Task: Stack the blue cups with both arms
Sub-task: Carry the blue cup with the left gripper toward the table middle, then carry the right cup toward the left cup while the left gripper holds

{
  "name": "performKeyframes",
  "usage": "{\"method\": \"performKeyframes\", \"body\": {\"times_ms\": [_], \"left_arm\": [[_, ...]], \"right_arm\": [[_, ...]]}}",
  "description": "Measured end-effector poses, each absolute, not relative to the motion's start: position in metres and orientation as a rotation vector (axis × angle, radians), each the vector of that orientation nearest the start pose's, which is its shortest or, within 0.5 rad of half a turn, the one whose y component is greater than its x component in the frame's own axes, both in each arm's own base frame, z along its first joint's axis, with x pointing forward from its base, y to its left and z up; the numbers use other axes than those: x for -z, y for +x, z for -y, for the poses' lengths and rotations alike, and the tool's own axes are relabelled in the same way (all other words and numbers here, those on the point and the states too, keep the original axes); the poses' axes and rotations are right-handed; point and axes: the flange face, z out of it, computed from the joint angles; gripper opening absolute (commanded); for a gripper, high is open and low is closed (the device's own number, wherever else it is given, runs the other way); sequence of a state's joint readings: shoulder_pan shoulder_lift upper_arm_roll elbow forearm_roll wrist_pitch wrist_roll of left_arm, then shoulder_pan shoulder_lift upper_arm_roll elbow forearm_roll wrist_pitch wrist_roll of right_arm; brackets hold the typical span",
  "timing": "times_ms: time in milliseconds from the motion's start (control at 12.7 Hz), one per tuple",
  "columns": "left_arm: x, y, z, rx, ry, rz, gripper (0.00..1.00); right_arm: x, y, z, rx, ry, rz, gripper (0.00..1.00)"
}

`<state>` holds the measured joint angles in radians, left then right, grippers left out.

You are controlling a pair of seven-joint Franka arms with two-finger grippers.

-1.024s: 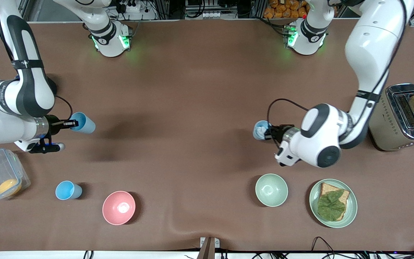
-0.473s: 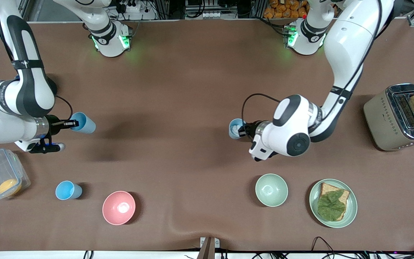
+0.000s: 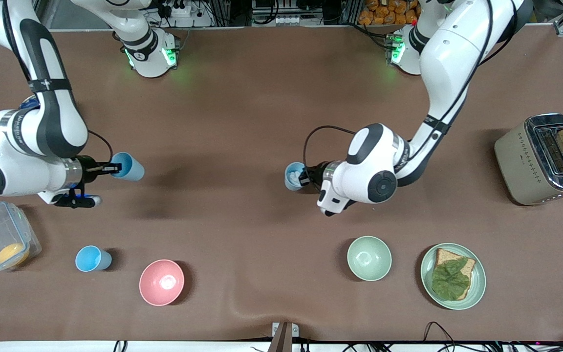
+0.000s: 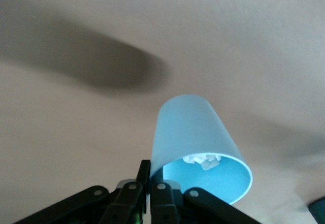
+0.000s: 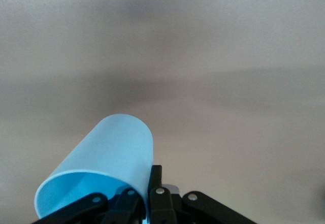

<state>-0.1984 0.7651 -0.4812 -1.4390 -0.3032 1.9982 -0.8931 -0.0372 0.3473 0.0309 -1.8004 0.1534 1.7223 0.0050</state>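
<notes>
Carrying step — left gripper (image 3: 303,177) clamped on one blue cup (image 3: 293,176), right gripper (image 3: 113,169) clamped on another (image 3: 128,166), both above the table (image 3: 242,122), well apart; third cup (image 3: 92,258) beside the pink bowl (image 3: 162,282). Next, probably: line up and nest

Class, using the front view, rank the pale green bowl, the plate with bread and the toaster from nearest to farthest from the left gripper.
The left gripper holds a blue cup above mid-table.
1. Pale green bowl: toward the front camera's edge of the table.
2. Plate with bread: beside the bowl, toward the left arm's end.
3. Toaster: at the left arm's end of the table.
</notes>
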Motion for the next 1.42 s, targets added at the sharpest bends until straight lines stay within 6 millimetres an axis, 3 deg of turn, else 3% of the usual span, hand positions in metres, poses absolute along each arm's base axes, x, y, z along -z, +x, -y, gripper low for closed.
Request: {"method": "performKeyframes", "body": {"times_ms": [158,315,788,867,945,1182,1418], "left_arm": [[-0.269,0.571,0.427,-0.880,-3.273,0.776,0.00],[-0.258,0.566,0.432,-0.894,-3.260,0.774,0.00],[-0.228,0.551,0.448,-0.826,-3.208,0.756,0.00],[-0.225,0.551,0.449,-0.825,-3.204,0.756,0.74],[-0.223,0.551,0.448,-0.827,-3.201,0.759,1.00],[-0.222,0.553,0.446,-0.824,-3.195,0.774,1.00],[-0.224,0.554,0.446,-0.822,-3.176,0.836,1.00]], "right_arm": [[-0.330,0.589,-0.018,-0.635,-2.909,-0.141,0.00],[-0.331,0.588,-0.031,-0.646,-2.917,-0.194,0.00],[-0.356,0.587,-0.101,-0.653,-2.904,-0.361,0.00],[-0.364,0.586,-0.113,-0.658,-2.892,-0.397,0.00],[-0.373,0.585,-0.124,-0.672,-2.879,-0.425,0.00],[-0.393,0.585,-0.153,-0.679,-2.857,-0.468,0.00],[-0.399,0.583,-0.170,-0.694,-2.799,-0.512,0.00]]}}
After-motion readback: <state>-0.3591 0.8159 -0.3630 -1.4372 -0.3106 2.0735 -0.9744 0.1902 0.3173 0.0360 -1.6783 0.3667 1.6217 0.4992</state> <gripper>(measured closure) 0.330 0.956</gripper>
